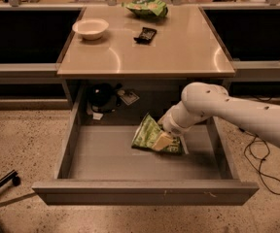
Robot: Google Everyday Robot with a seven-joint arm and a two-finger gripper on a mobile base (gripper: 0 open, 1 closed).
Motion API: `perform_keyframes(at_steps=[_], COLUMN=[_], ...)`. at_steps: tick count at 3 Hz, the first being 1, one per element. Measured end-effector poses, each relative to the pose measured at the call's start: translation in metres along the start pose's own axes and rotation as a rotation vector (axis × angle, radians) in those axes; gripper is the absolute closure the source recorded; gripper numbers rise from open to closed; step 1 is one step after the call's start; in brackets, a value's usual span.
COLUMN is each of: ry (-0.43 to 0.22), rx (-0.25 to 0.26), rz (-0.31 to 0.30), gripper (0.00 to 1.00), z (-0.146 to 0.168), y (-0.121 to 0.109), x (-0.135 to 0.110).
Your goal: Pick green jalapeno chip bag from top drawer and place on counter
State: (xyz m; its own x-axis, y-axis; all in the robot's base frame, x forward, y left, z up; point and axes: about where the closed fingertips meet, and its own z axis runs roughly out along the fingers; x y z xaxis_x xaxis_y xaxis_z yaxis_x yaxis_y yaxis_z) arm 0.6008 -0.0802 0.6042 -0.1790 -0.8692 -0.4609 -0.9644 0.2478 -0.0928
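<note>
Tool: the tool (162, 141) is down inside the top drawer (106, 155), right on the green jalapeno chip bag (146, 134), at the end of a white arm (237, 114) that reaches in from the right.
Tool state: still apart and closing, not yet clamped on the bag.
Green jalapeno chip bag: in the drawer, right of the middle, its left end tilted up off the grey floor (a white strip shows along its right edge).
Top drawer: pulled wide open below the worktop (179, 52).
Drawer back: a black round object (101, 96) and a small card (129, 97) in the shadow.
Worktop: a white bowl (90, 28) at left, a dark packet (145, 34) near the middle, a puffy green bag (147, 7) at the far edge.
</note>
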Motion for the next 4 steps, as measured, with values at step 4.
perform_keyframes(at_steps=[4], ry=[-0.129], rx=[0.070], rz=[-0.122], gripper=[1.00], z=[-0.162], y=[-0.014], x=[-0.127])
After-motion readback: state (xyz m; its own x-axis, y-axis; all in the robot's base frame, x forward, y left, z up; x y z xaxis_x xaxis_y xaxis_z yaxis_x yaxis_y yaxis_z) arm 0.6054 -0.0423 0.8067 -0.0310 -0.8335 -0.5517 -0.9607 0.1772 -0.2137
